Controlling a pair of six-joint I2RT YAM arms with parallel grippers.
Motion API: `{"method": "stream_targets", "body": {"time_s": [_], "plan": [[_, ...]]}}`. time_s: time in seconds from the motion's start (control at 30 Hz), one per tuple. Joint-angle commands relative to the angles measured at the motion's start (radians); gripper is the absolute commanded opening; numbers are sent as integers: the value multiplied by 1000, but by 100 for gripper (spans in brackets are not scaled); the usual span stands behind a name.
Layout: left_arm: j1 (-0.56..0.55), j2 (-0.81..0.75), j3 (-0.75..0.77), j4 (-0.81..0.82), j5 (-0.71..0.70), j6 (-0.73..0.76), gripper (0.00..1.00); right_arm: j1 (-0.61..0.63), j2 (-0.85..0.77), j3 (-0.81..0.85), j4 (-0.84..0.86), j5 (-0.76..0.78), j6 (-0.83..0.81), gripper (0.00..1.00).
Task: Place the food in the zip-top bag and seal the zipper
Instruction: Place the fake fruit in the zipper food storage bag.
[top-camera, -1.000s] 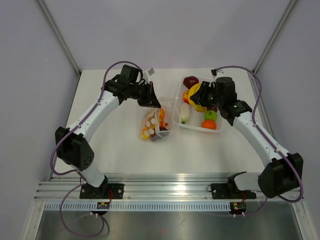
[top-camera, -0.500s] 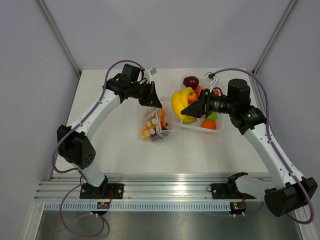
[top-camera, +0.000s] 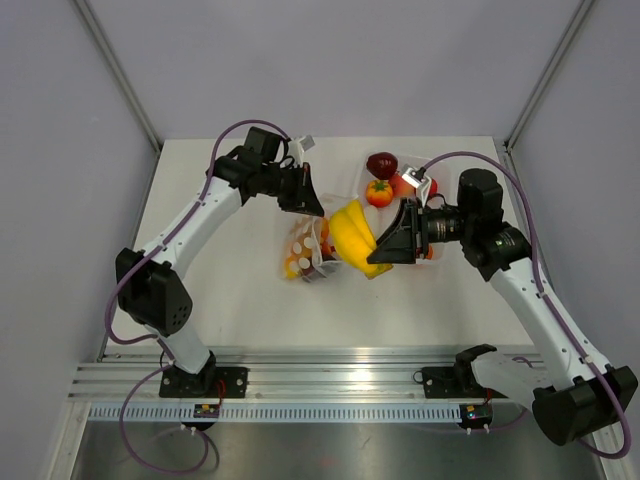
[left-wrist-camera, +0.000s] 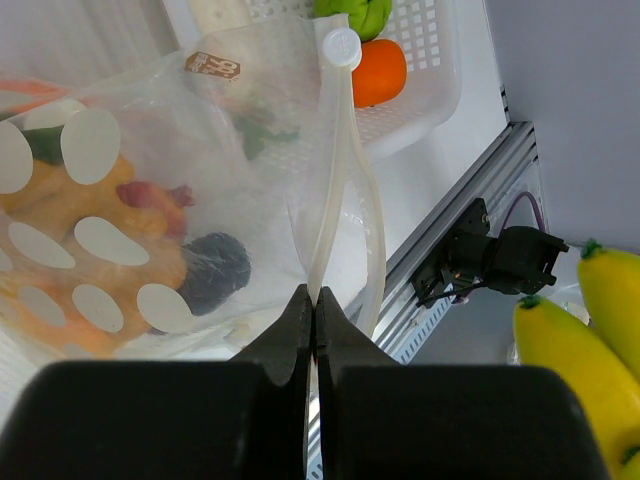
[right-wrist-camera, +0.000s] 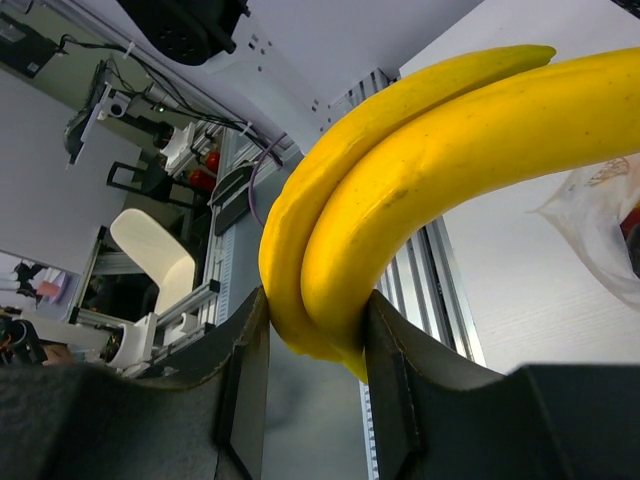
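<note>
The zip-top bag (top-camera: 308, 252) lies mid-table with orange and dark food pieces (left-wrist-camera: 212, 268) inside. My left gripper (top-camera: 312, 206) is shut on the zipper strip (left-wrist-camera: 335, 170) at the bag's mouth and holds that edge up. In the left wrist view, the left gripper (left-wrist-camera: 314, 300) pinches the strip flat. My right gripper (top-camera: 388, 248) is shut on a pair of yellow bananas (top-camera: 350, 236), held in the air just right of the bag's mouth. The right wrist view has the bananas (right-wrist-camera: 420, 180) wedged between the right gripper (right-wrist-camera: 315, 330) fingers.
The white tray (left-wrist-camera: 440, 90) stands right of the bag, holding an orange piece (left-wrist-camera: 380, 72) and a green piece (left-wrist-camera: 355, 12). A dark red piece (top-camera: 381, 163) and an orange-red one (top-camera: 378, 192) show at its far end. The rail (top-camera: 340, 380) runs along the near edge.
My right gripper has lifted the bananas out of the tray and carried them left and nearer, up to the bag. The left arm has stayed put, still holding the bag's edge.
</note>
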Motion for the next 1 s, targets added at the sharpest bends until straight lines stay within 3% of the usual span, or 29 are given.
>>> {"method": "stream_targets", "body": {"time_s": [0.0, 0.63, 0.83, 0.97], "plan": [[3, -11, 43, 14, 34, 9, 0, -1, -15, -19, 102, -82, 25, 0], [3, -92, -1, 43, 54, 42, 0, 1, 212, 4, 219, -36, 191, 0], [3, -91, -7, 43, 46, 43, 0, 1, 243, -33, 468, -67, 404, 0], [3, -85, -7, 45, 56, 45, 0, 1, 225, -30, 476, -68, 429, 0]]}}
